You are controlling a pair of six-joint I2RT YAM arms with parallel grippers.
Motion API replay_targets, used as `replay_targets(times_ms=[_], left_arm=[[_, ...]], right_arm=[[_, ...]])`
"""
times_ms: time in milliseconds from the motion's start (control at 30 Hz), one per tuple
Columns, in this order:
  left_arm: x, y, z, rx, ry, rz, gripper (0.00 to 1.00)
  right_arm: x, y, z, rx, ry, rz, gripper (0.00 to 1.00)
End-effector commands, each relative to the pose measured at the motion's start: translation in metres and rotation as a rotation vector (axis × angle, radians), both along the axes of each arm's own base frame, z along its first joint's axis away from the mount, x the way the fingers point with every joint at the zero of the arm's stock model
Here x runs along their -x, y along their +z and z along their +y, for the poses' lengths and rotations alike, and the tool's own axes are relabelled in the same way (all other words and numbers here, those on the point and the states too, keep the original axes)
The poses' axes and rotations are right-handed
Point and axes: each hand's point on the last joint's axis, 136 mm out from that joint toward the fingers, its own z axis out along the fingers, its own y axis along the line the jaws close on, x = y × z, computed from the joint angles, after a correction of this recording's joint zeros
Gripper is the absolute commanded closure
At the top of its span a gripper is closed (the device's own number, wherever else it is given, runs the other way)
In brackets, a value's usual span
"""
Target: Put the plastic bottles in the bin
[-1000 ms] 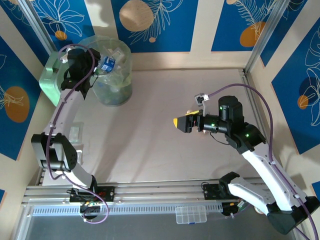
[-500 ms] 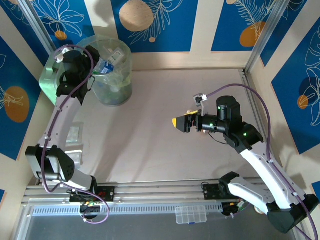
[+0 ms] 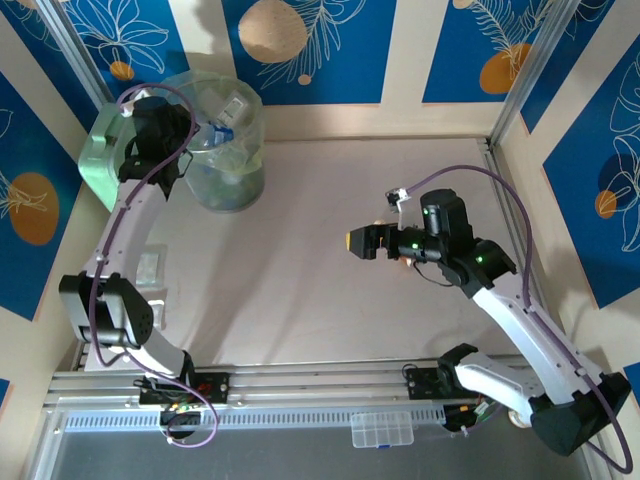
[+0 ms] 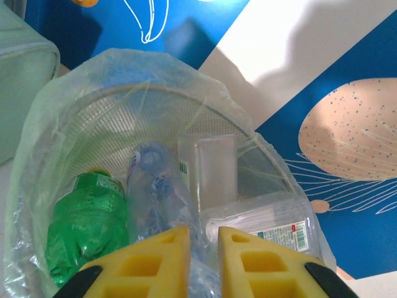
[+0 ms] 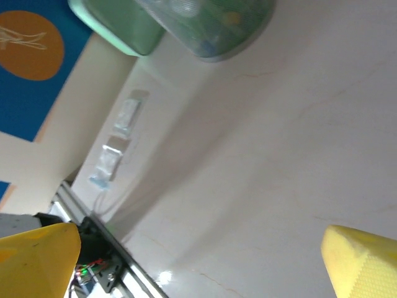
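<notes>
The bin, a translucent pale-green wastebasket with a clear liner, stands at the far left of the table. Inside it lie plastic bottles, a green one and a clear blue-labelled one, and a clear box-shaped container with a white label. One blue-labelled bottle shows at the bin's mouth. My left gripper hovers over the bin's near-left rim; its yellow fingers are slightly open with nothing between them. My right gripper hangs open over the middle of the table, its fingers spread wide and empty.
A mint-green boxy container stands just left of the bin, also seen from the right wrist. Small clear packets lie near the table's left edge. The aluminium rail runs along the near edge.
My left gripper opened over the bin, dropped the blue-labelled bottle into it, then partly closed again empty. The right arm drifted slightly left, still open.
</notes>
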Motion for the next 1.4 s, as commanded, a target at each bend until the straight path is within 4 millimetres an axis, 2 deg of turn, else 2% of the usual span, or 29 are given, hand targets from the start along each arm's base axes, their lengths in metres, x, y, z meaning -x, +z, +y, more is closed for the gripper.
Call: replay_targets(times_ms=[0, 100, 233, 300, 433, 633, 733, 833, 900, 1000, 1133, 1267, 1367], left_arm=[[-0.005, -0.044, -0.008, 0.024, -0.044, 0.105, 0.82], [-0.005, -0.045, -0.004, 0.013, -0.028, 0.108, 0.82], [-0.004, -0.034, 0.001, -0.012, -0.01, 0.092, 0.74], [-0.003, -0.028, 0.001, -0.016, -0.012, 0.091, 0.67], [0.006, 0.002, -0.001, -0.025, -0.034, 0.033, 0.49], [0.036, 0.045, -0.006, -0.062, -0.034, 0.004, 0.49], [0.056, 0.053, -0.015, -0.066, -0.046, -0.003, 0.49], [0.076, 0.035, -0.023, 0.067, -0.05, 0.01, 0.5], [0.086, 0.027, -0.039, 0.143, -0.096, -0.004, 0.51], [0.101, 0.023, -0.077, 0.172, -0.213, -0.027, 0.51], [0.112, 0.007, -0.124, 0.228, -0.382, -0.003, 0.5], [0.112, -0.024, -0.15, 0.296, -0.491, 0.078, 0.5], [0.117, -0.036, -0.17, 0.295, -0.567, 0.114, 0.49]], right_arm=[[-0.01, -0.007, -0.016, 0.067, -0.085, 0.035, 0.0], [-0.014, -0.012, -0.019, 0.077, -0.1, 0.059, 0.0], [-0.02, -0.017, -0.025, 0.096, -0.142, 0.068, 0.0], [-0.028, -0.024, -0.037, 0.131, -0.223, 0.086, 0.0], [-0.043, -0.045, -0.074, 0.188, -0.42, 0.172, 0.01], [-0.071, -0.08, -0.106, 0.22, -0.554, 0.255, 0.01], [-0.087, -0.102, -0.111, 0.265, -0.571, 0.298, 0.01], [-0.104, -0.119, -0.117, 0.327, -0.591, 0.314, 0.01], [-0.115, -0.129, -0.123, 0.394, -0.607, 0.309, 0.01], [-0.132, -0.146, -0.13, 0.466, -0.615, 0.327, 0.01], [-0.15, -0.164, -0.128, 0.545, -0.557, 0.348, 0.01], [-0.152, -0.189, -0.124, 0.616, -0.491, 0.403, 0.01], [-0.146, -0.202, -0.115, 0.682, -0.428, 0.393, 0.0]])
